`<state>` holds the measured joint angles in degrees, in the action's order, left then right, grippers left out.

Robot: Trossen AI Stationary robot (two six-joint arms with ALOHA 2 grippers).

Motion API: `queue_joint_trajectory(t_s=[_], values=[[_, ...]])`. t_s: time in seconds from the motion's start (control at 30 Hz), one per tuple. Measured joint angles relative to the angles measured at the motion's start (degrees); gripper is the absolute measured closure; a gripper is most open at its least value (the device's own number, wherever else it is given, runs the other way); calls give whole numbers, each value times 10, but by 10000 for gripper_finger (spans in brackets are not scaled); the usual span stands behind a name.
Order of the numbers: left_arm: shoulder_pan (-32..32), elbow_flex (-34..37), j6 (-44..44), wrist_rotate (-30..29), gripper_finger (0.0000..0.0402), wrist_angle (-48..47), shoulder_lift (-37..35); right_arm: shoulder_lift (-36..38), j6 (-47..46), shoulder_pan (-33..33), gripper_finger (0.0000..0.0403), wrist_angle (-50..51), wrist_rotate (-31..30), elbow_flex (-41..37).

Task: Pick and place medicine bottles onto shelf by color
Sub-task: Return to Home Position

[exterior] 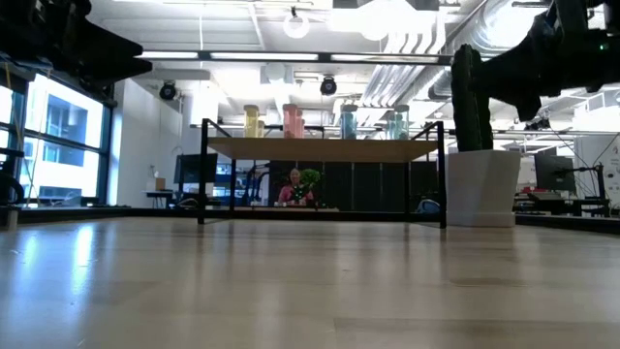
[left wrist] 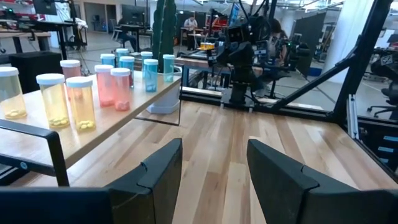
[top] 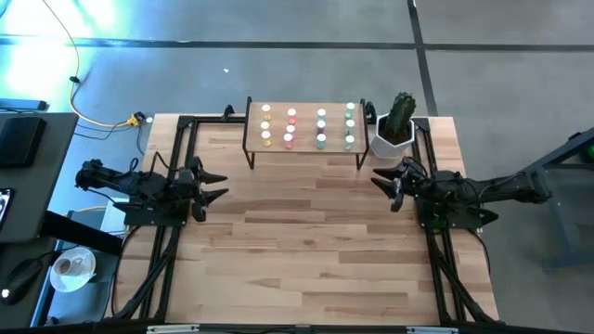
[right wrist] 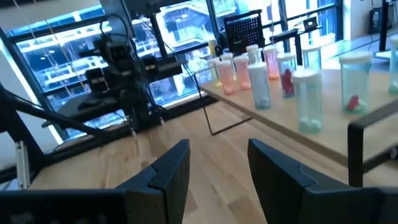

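Observation:
Several small medicine bottles [top: 306, 128] with white caps stand upright on their bases on the shelf [top: 306, 148], in columns of yellow, pink, blue and green from left to right. They also show in the low view [exterior: 325, 120] and both wrist views [left wrist: 81, 102] [right wrist: 308, 99]. My left gripper [top: 221, 185] is open and empty above the table, left of the shelf. My right gripper [top: 379, 181] is open and empty, in front of the shelf's right end.
A white pot with a green cactus [top: 396, 125] stands right of the shelf at the far edge. Black frame rails [top: 172, 167] run along the table's left and right sides. Bare wooden tabletop [top: 306, 241] lies in front of the shelf.

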<state>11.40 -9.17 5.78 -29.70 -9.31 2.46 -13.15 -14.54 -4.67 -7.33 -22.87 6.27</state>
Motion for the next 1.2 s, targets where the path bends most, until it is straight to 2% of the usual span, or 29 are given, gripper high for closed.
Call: queue_joint_trajectory(t_s=[0.23, 0.63, 0.77, 0.87, 1.07, 1.2], values=[[0, 0, 20, 2, 230, -33, 0, 10, -14, 0, 249, -11, 2, -35], [0, 0, 26, 3, 230, -60, 0, 10, -8, 0, 249, 26, 1, -36], [0, 20, 22, 2, 230, -37, 0, 10, -26, 0, 249, 45, -1, -37], [0, 48, 21, 1, 230, -6, 1, 10, -28, 0, 249, 17, -15, -57], [0, 47, -14, 26, 230, 40, 6, 13, -25, 0, 249, 12, -12, -57], [0, 47, -19, 70, 230, 43, 6, 13, -24, 0, 249, 15, -11, -57]])
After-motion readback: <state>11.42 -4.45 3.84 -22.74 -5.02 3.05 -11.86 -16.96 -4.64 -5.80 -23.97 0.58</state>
